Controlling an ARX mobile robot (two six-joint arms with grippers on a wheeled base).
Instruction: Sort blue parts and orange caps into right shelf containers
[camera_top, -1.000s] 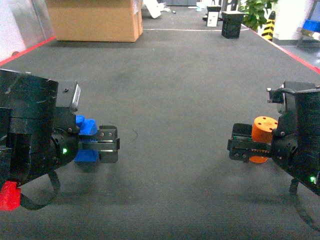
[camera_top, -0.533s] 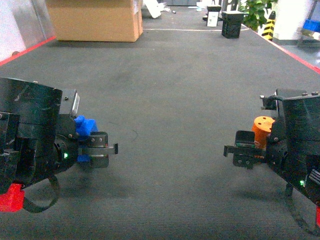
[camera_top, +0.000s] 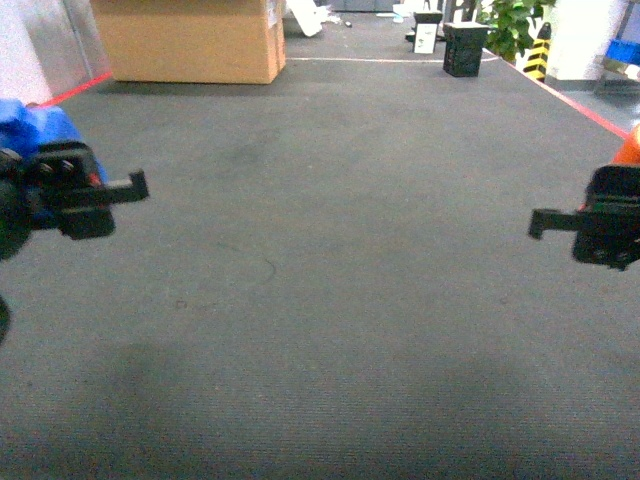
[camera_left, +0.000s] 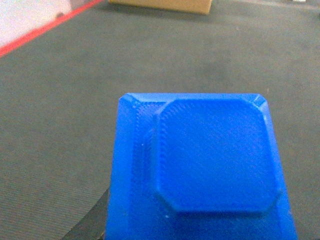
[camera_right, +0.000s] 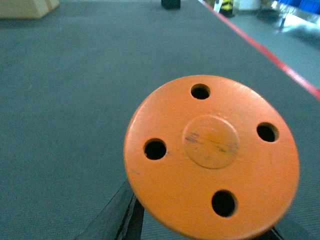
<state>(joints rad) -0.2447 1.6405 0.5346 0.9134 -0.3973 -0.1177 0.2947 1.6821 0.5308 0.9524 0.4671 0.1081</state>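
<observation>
Blue part (camera_left: 200, 170) sat clamped in left gripper (camera_top: 95, 190) jaws; orange cap (camera_right: 212, 157) clamped in right gripper (camera_top: 590, 225), both over grey floor (camera_top: 330, 300). Both looked rigid, light printed plastic; flat sides suit gripping. Shelf, containers only partly visible

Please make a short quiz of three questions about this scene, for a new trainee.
1. True or false: the left pincer carries a bright blue squarish plastic part.
2. How many holes show in the face of the round orange plastic cap?
3. Which lies at the far left of the dark grey ribbed floor: A) a large brown cardboard box, B) a steel shelf, C) a blue bin?

Key: 1 true; 2 four; 3 A.
</observation>
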